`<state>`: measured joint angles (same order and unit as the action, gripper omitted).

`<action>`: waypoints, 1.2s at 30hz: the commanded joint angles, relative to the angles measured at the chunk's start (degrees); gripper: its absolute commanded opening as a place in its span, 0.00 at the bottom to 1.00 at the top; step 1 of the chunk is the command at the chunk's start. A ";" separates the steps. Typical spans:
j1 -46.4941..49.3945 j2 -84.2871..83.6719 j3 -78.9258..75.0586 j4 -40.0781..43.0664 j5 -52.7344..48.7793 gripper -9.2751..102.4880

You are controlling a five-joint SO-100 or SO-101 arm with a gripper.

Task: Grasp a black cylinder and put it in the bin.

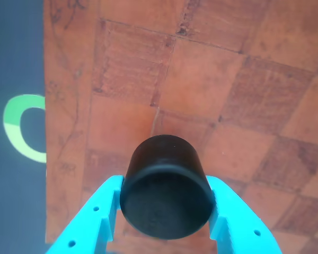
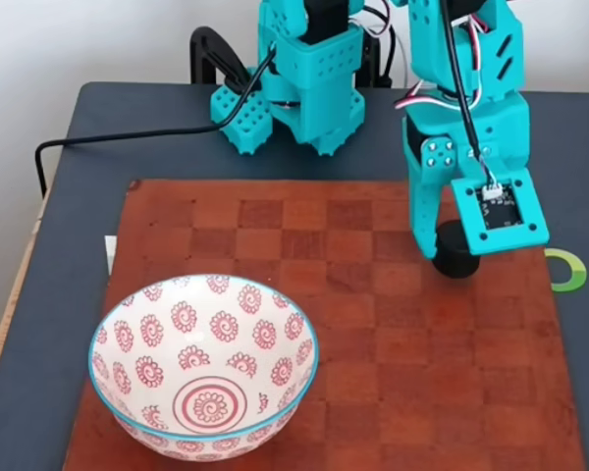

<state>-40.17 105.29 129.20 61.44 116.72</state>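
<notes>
The black cylinder (image 1: 167,203) is a short matte piece held between the two cyan fingers of my gripper (image 1: 166,184), which touch it on both sides. In the fixed view the cylinder (image 2: 458,257) is at the right side of the checkerboard, partly hidden under my gripper (image 2: 450,247) and its camera mount. I cannot tell whether it rests on the board or hangs just above it. The bin (image 2: 304,339), a white bowl with red spirals and a blue rim, stands empty at the front left of the board, well away from the gripper.
The reddish checkerboard (image 2: 353,304) lies on a dark table (image 2: 569,177). A green ring mark (image 2: 569,270) sits just off the board's right edge. The arm's cyan base (image 2: 309,88) and a black cable (image 2: 128,135) are at the back.
</notes>
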 commanded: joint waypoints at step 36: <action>39.81 -0.79 -35.33 12.66 -38.14 0.19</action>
<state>-2.55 104.33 95.80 77.70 80.42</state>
